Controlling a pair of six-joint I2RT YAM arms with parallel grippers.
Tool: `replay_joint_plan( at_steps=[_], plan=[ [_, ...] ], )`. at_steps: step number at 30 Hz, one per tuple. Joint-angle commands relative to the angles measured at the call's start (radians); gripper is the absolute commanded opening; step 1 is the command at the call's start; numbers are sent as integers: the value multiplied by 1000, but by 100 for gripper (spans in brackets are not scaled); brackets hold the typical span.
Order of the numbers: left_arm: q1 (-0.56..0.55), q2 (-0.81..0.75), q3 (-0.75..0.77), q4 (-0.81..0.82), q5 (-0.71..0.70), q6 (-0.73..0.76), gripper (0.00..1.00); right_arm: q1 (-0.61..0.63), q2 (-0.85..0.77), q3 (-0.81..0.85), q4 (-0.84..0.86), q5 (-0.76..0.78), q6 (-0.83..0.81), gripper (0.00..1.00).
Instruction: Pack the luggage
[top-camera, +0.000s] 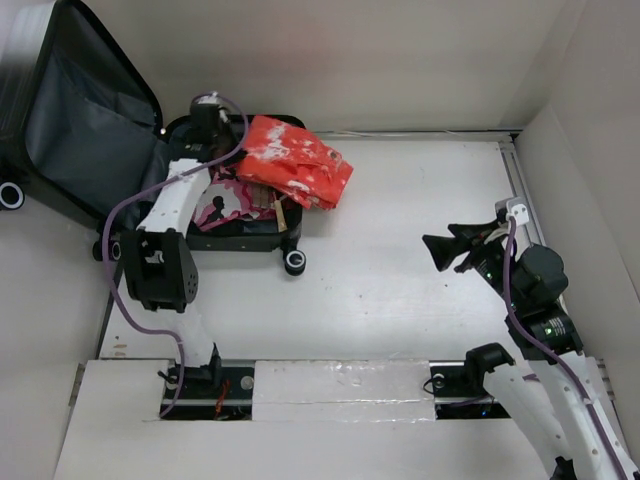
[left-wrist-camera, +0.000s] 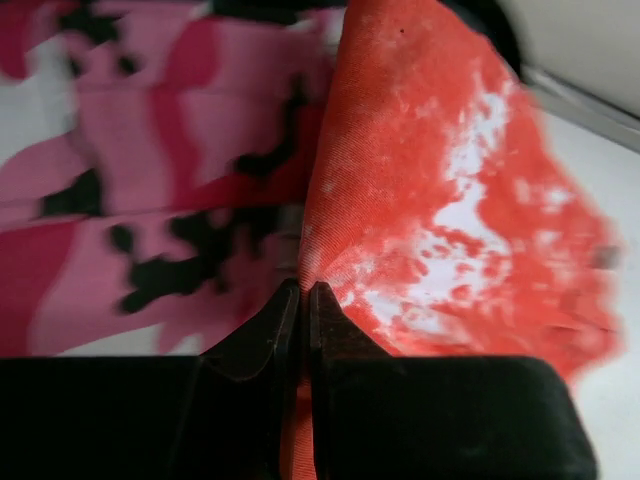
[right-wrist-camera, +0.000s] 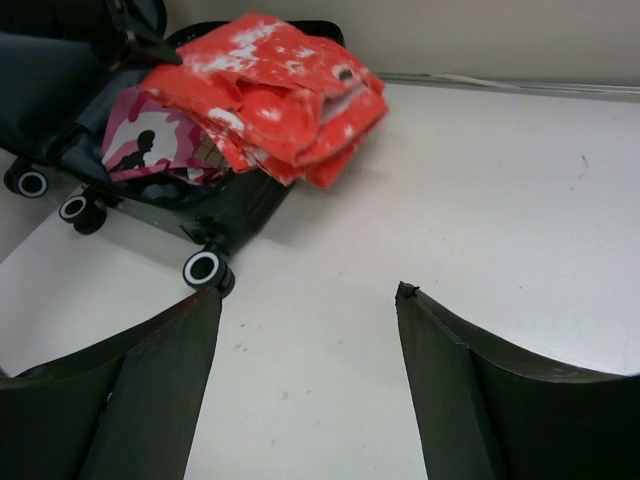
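The luggage (top-camera: 240, 241) lay open, long axis near-to-far, wheels facing the arms, lid cropped at left. Left gripper (left-wrist-camera: 303, 292) clenched the orange garment (top-camera: 296, 160) hiding its base; right gripper (right-wrist-camera: 310, 293) hung released.

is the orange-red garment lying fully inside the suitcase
No, in the top view the orange-red garment sticks out past the right rim of the open suitcase and overhangs the table.

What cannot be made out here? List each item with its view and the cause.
Top view: the luggage lid is cut off at the top-left corner; its floor is hidden under the red garment and the left arm.
Left wrist view: the pink garment is blurred and its print is unreadable.
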Motion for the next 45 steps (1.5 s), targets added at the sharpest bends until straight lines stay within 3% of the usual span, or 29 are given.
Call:
replay_joint_plan(
  at_steps=[1,6,15,18,20,21,24,26,31,34,37,39,42,45],
  plan=[
    [170,-150,-139,127,2,12,0,10,-3,25,19,-29,-10,77],
    [290,-217,-261,190,-46,-6,0,10,6,25,19,-39,-10,77],
    [299,-256,-276,224,-301,-38,0,19,66,-3,73,-106,-1,78],
    [299,-219,-220,146,-281,-47,34,19,75,-27,99,-135,17,79],
    [299,-219,-219,132,-256,-75,44,19,84,-27,123,-149,17,80],
    [299,-245,-245,132,-256,-109,53,19,98,-37,134,-149,17,80],
    [247,-454,-362,216,-346,-130,65,40,142,-37,171,-169,17,80],
    [236,-533,-391,225,-470,-130,65,72,167,-47,224,-198,17,74],
    [236,-647,-382,113,-824,-48,65,203,279,-45,323,-182,19,27],
    [247,-668,-403,37,-1018,-11,65,287,328,-27,323,-117,-13,16],
    [374,-669,-426,4,-982,9,65,330,359,-36,336,-117,-24,21],
    [476,-614,-416,-25,-930,6,65,350,359,-63,352,-128,-35,35],
    [488,-566,-382,-37,-929,6,65,363,388,-76,363,-128,-44,49],
    [488,-526,-304,-88,-929,-12,65,372,417,-67,363,-138,-44,54]
  ],
)
